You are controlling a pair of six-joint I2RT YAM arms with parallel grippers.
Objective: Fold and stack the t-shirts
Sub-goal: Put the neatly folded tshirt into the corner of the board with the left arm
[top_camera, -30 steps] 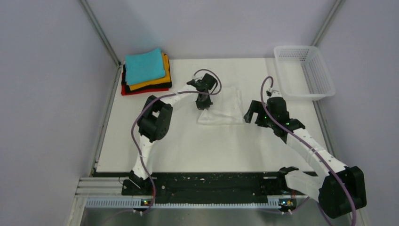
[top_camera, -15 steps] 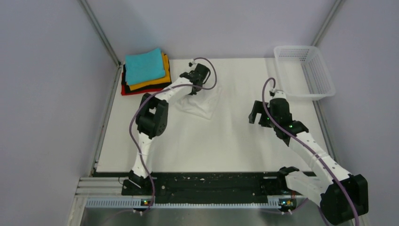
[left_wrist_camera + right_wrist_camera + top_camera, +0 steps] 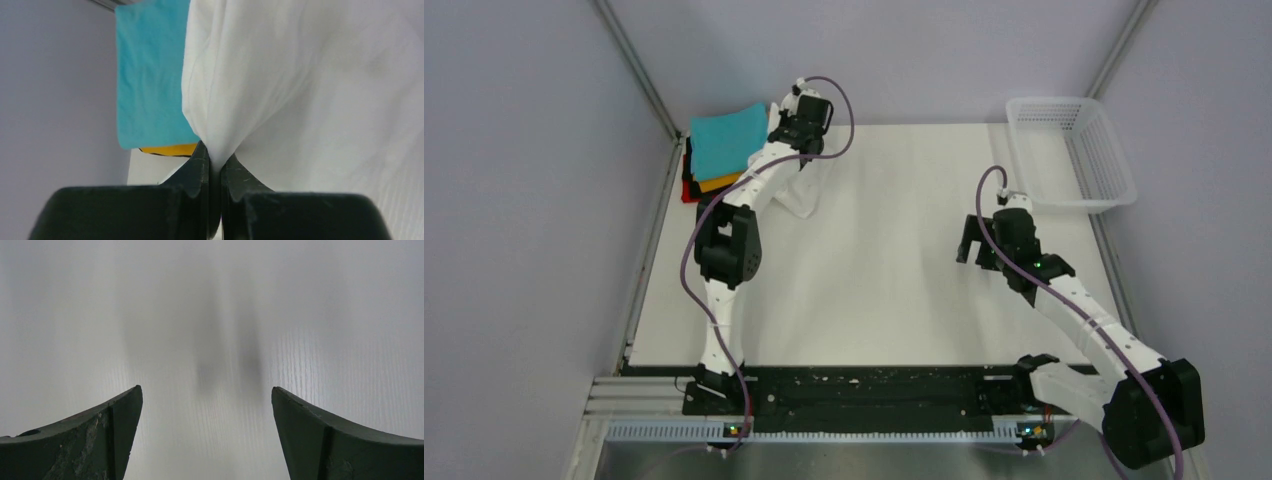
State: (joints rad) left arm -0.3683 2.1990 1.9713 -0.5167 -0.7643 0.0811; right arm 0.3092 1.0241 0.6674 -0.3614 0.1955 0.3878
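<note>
The white t-shirt (image 3: 280, 75) is held by a bunched bit of cloth in the left gripper (image 3: 212, 155), whose two dark fingers are pressed tight together on it. From above, the white t-shirt (image 3: 801, 198) is seen hanging down from the left gripper (image 3: 792, 140) at the back left of the table (image 3: 874, 290), just beside the pile of folded shirts. It cannot be told if its low end is touching the table. The pile is topped by the teal t-shirt (image 3: 724, 140), with the orange t-shirt (image 3: 719, 183) under it, and thin edges of the black t-shirt (image 3: 687, 165) and the red t-shirt (image 3: 686, 193) are seen below. The left arm is stretched far back and leaned a little to the right, with its wrist raised next to the pile. The right arm is bent at the right side of the table, and the right gripper (image 3: 977, 256) is pointed down over bare table, with its fingers (image 3: 115, 430) spread wide apart and nothing between them. The white basket (image 3: 1114, 165) is set at the back right corner. A second ago the white t-shirt was lying folded in the middle of the table; it has since been lifted and carried over to the pile. The right arm has been moved a little to the right.
</note>
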